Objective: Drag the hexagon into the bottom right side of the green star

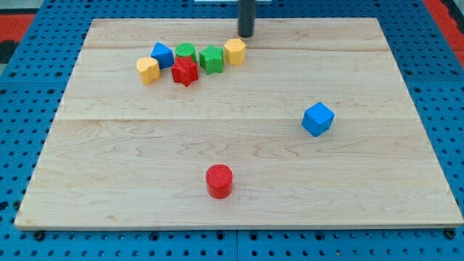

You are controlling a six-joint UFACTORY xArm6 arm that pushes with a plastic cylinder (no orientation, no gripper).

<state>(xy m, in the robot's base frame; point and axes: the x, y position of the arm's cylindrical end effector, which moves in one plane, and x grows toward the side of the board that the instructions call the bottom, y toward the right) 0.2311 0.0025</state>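
Note:
A yellow hexagon [234, 51] sits near the view's top, touching the right side of the green star [211, 59]. My tip [246, 34] stands just above and to the right of the hexagon, a short gap from it. Left of the star lie a red star [185, 72], a green cylinder [186, 51], a blue triangular block [162, 55] and a yellow heart-like block [148, 70], all packed in one cluster.
A blue cube [317, 119] lies at the view's right middle. A red cylinder [219, 180] stands near the bottom centre. The wooden board [109, 159] rests on a blue pegboard surface [22, 87].

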